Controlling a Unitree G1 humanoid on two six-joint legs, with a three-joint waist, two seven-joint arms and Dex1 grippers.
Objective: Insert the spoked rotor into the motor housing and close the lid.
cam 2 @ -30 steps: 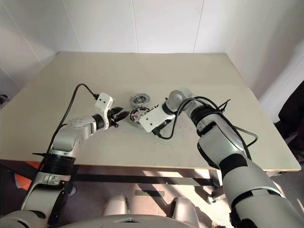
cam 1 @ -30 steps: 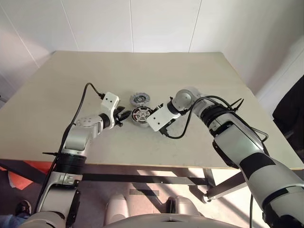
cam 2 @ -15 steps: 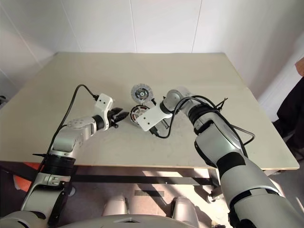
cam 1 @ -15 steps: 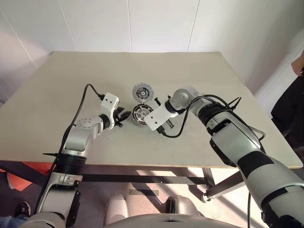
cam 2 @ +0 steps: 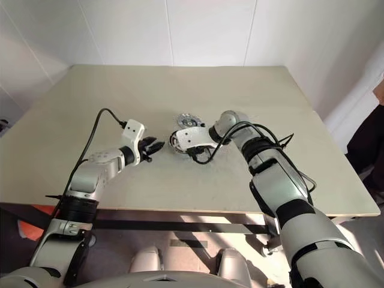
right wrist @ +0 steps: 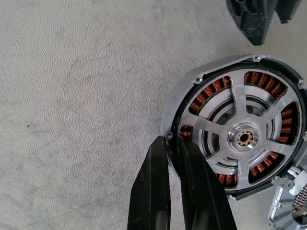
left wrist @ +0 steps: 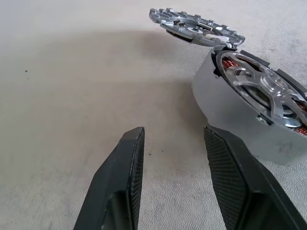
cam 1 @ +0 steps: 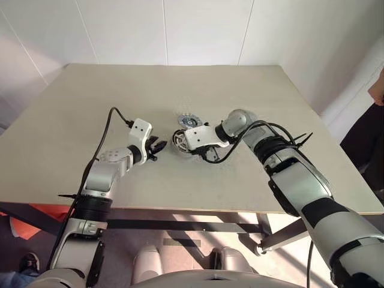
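The motor housing lies on the table near its middle, copper coils showing around its ring. The spoked rotor, a silver wheel with a small hub, sits inside it. My right gripper is shut on the housing's rim, one finger outside and one over the edge. The ribbed grey lid stands tilted just beyond the housing, touching its far edge. My left gripper is open and empty, a short way left of the housing, pointing at it.
The beige table has bare surface all around the parts. A black cable loops from my right wrist back up to my right arm. A person stands past the table's right edge.
My right gripper has rolled and gone from open to shut on the housing's rim. The lid has shifted right and now lies flatter. The left arm has kept still.
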